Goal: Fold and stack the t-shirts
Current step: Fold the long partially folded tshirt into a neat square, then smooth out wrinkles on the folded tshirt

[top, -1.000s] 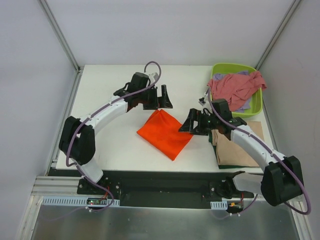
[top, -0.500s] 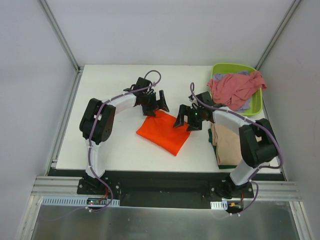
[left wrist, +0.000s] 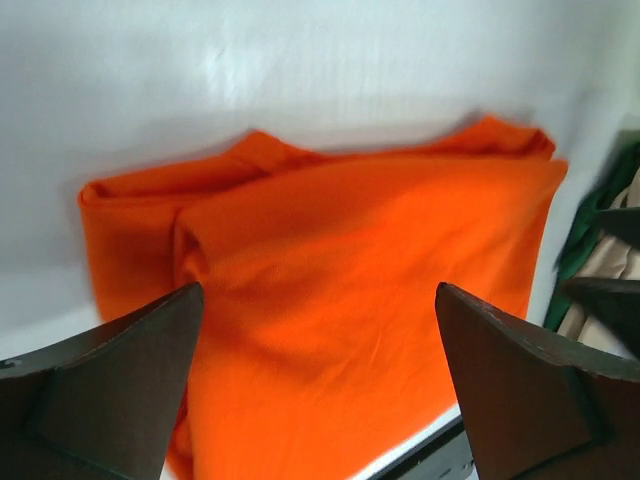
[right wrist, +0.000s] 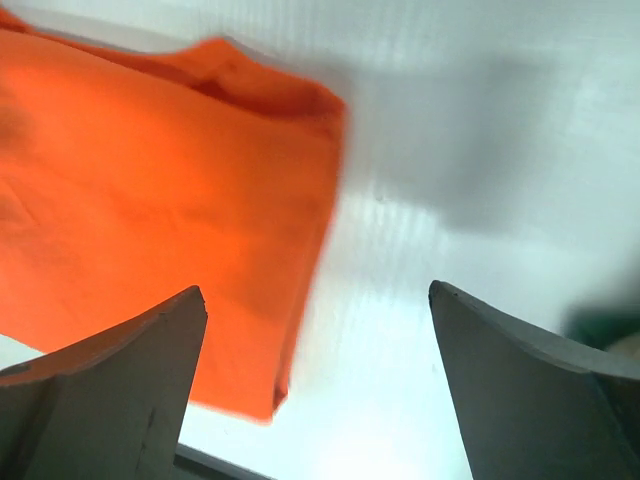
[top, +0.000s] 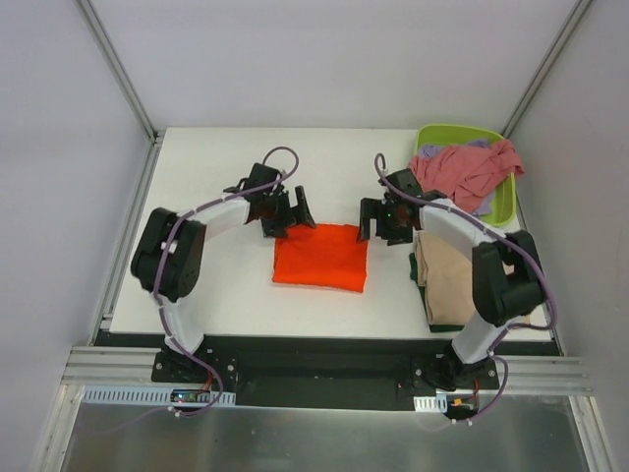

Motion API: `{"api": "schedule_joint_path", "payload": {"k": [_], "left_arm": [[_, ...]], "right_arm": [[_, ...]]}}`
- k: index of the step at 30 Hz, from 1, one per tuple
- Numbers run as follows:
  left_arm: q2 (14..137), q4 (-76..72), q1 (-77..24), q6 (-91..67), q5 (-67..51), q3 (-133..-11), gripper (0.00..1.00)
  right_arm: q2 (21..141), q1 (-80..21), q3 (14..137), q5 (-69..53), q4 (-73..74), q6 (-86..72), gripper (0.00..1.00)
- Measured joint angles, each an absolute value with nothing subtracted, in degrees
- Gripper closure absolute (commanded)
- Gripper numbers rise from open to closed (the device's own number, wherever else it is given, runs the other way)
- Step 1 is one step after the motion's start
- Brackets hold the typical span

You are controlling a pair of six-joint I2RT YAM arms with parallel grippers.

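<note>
The bright orange t-shirt (top: 321, 258) lies folded into a flat rectangle in the middle of the table; it also shows in the left wrist view (left wrist: 340, 300) and the right wrist view (right wrist: 150, 200). My left gripper (top: 287, 214) is open and empty just above the shirt's far left corner. My right gripper (top: 383, 221) is open and empty beside its far right corner. A tan t-shirt (top: 462, 280) lies folded on a dark green one (top: 447, 324) at the right. A dusty pink t-shirt (top: 462, 172) and a lavender one (top: 481, 206) lie crumpled in the lime-green tub (top: 507, 197).
The tub stands at the table's back right corner. The folded stack lies at the right front, close to my right arm. Metal frame posts rise at both back corners.
The orange shirt has turned from a diamond lie to a square rectangle and shifted slightly. Both grippers moved to its far corners and stand open over it.
</note>
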State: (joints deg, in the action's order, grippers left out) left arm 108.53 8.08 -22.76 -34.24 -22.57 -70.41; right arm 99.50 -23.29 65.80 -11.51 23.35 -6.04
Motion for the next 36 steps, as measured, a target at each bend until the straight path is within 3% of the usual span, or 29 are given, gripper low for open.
{"api": "schedule_joint_path", "payload": {"k": [6,10,13,19,25,36], "left_arm": [[83.94,12.32,-23.31,-35.46,-11.14,-55.13,0.01],[68.31,13.19,-23.57,-36.14,-5.30,-51.16,0.01],[62.33,13.21,-23.59,-36.73,-4.03,-48.10,0.01],[66.08,14.11,-23.64,-37.15,-5.91,-44.88,0.10],[77.03,11.64,-23.66,-37.67,-10.26,-44.88,0.09],[95.44,9.74,-23.66,-36.53,-10.48,-55.37,0.24]], "right_arm": [[76.60,-23.55,64.03,-4.29,26.50,-4.27,0.04],[54.92,-23.42,54.63,-3.22,20.47,-7.60,0.04],[47.70,-22.98,46.15,-2.57,17.61,-10.90,0.04],[52.25,-23.11,41.01,-4.60,20.01,-13.96,0.04],[62.72,-26.04,42.48,-5.06,18.02,-14.35,0.04],[77.97,-27.59,48.69,1.26,18.22,-13.39,0.04]]}}
